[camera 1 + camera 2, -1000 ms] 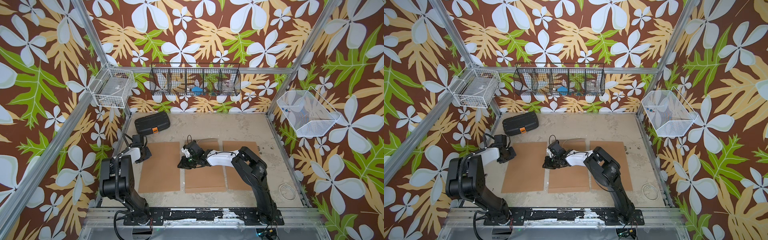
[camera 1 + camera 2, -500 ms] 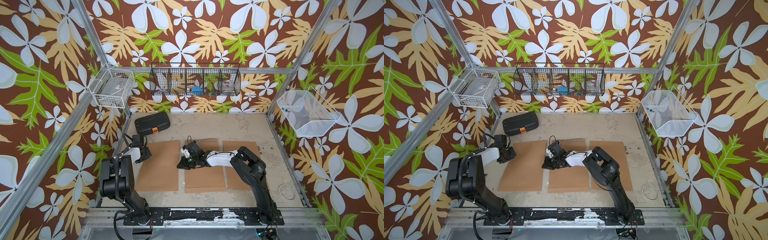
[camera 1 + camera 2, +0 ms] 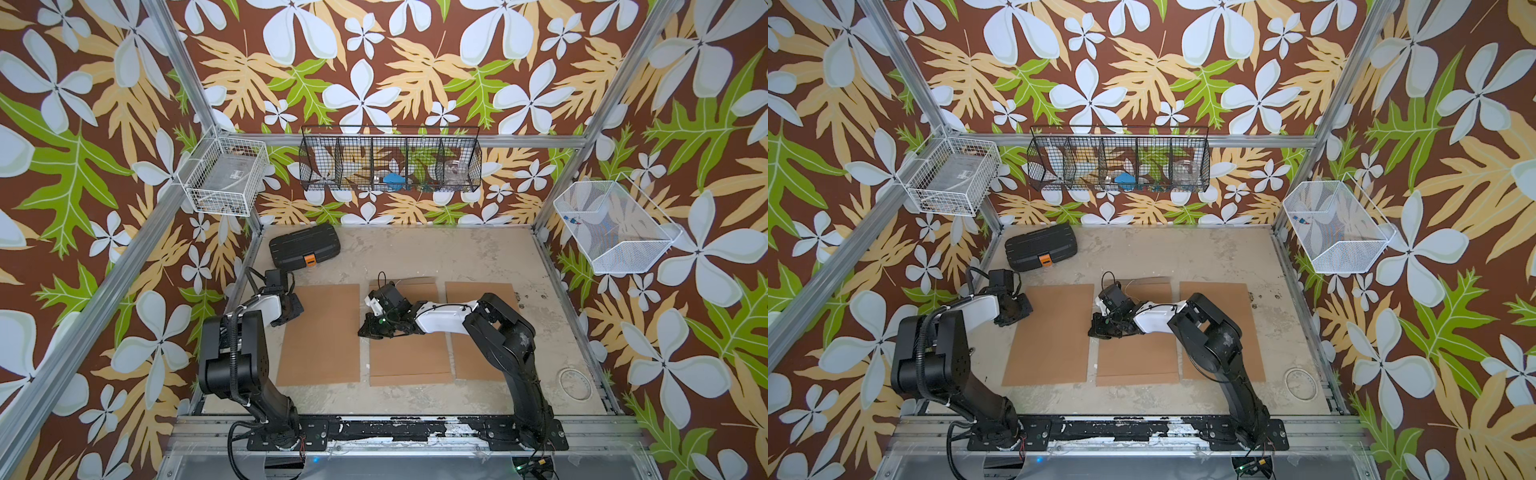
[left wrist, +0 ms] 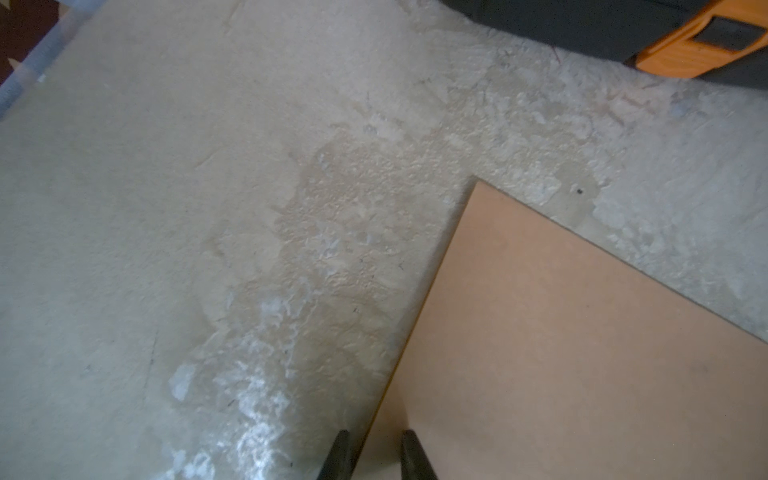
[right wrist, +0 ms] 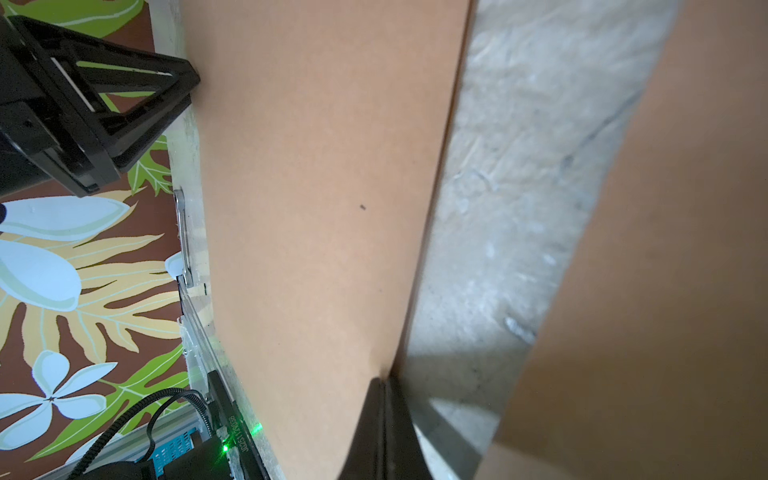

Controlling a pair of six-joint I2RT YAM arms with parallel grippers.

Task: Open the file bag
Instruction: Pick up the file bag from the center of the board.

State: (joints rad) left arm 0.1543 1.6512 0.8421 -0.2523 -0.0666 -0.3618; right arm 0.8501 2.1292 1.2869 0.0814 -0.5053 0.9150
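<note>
Three brown file bags lie flat, side by side, on the desk (image 3: 419, 249), with narrow strips of bare desk between them. They are the left file bag (image 3: 320, 332), the middle file bag (image 3: 409, 359) and the right file bag (image 3: 459, 293). The middle one's far edge shows a slightly raised flap with a thin string beside it.

The right pincer (image 5: 384, 388) reaches across the middle file bag to its left edge, low over the strip that parts it from the left file bag. Its jaws are pressed together. In the wrist view the two tips read as one dark wedge meeting the left file bag's edge, but whether any paper is caught between them cannot be told.

The left pincer (image 4: 376, 455) stands at the left file bag's outer edge, near its far corner. Its jaws are a narrow gap apart — one fingertip (image 4: 340, 453) over bare desk, the other over the paper — with nothing visibly gripped.

Compared with a second ago, the three bags and both arms sit in the same places as far as the top views show, and the raised flap looks the same.

A black case (image 3: 304, 250) with an orange latch lies at the far left of the desk, beyond the left pincer. A white ring (image 3: 575, 384) rests near the desk's front right corner.
</note>
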